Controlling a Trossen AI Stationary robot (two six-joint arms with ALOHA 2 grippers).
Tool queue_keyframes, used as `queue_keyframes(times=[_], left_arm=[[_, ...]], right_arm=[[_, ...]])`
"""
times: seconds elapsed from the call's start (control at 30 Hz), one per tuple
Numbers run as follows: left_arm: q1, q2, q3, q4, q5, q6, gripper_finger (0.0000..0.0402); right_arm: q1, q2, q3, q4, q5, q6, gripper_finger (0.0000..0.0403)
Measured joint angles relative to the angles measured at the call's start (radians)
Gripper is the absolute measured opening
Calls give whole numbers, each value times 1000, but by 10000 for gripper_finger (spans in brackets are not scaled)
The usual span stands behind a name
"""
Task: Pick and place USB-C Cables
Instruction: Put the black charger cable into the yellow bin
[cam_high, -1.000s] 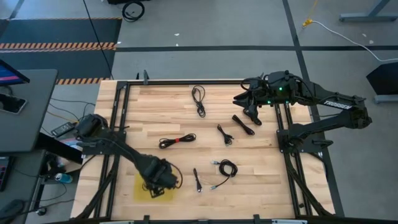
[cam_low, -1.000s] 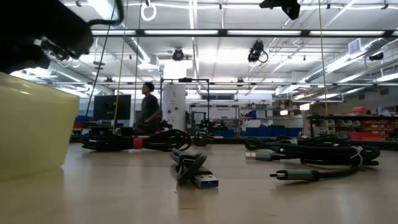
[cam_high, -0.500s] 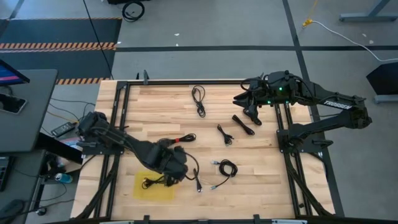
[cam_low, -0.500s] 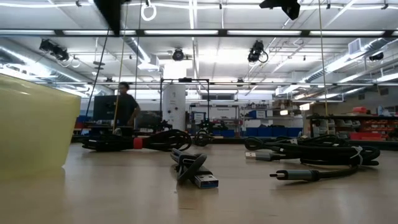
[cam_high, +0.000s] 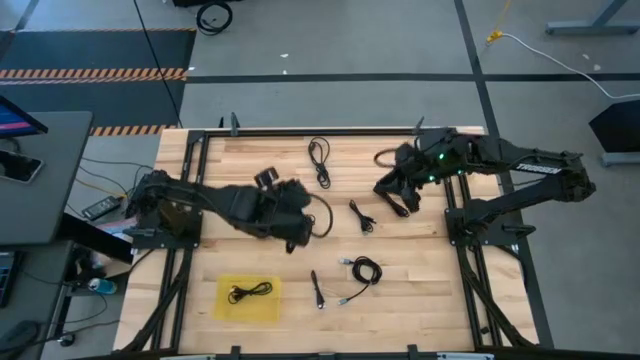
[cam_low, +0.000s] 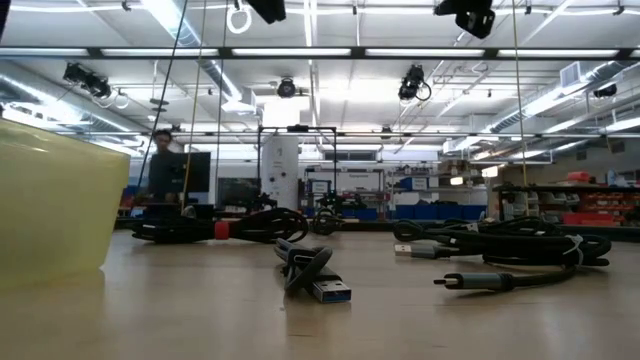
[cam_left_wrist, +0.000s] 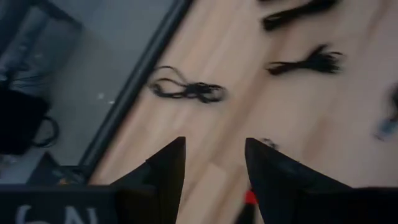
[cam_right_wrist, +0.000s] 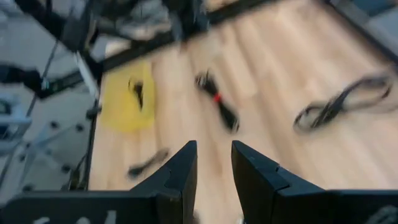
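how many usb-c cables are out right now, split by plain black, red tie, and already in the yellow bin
plain black cables loose on the table: 5
black cable with a red tie, on the table: 1
black cable in the yellow bin: 1
total: 7 cables

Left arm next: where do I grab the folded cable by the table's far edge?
Grip the folded cable mid-length, where its strands lie together, coming straight down. It lies flat in a narrow strip running away from the far edge, so turn the left pincer to close across that strip.
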Motion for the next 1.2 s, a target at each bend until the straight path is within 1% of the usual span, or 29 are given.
queue_keyframes(times=[0.1, 0.23, 0.27, 0.33, 0.5, 0.6, 0.73, 0.87, 1.03, 1.13, 1.2], left_arm=[[42, 0, 31, -53, -10, 17, 172], [89, 0, 65, -182, -11, 17, 172], [101, -1, 66, -179, -11, 23, 172], [117, -11, 60, -175, -7, 69, 172], [157, -51, 57, -177, -10, 99, 172], [182, -81, 55, -175, -43, 111, 172], [219, -151, 56, -175, -106, 147, 172], [252, -223, 55, -176, -107, 148, 172], [258, -306, 55, -176, -106, 149, 172], [257, -340, 55, -176, -104, 148, 172], [255, -359, 55, -176, -104, 149, 172]], right_arm=[[61, 32, 0, -61, 1, 62, 103], [149, 85, -1, -122, 8, 155, 98], [170, 101, -1, -129, 9, 174, 97], [208, 133, -1, -122, 15, 209, 96], [288, 237, -1, -57, 63, 243, 96], [320, 311, -1, -17, 86, 263, 96], [348, 410, -2, 23, 106, 271, 96], [355, 496, -2, 87, 106, 294, 96], [345, 583, -2, 237, 86, 305, 100], [326, 633, -2, 301, 51, 322, 110], [315, 662, -2, 309, 37, 333, 120]])
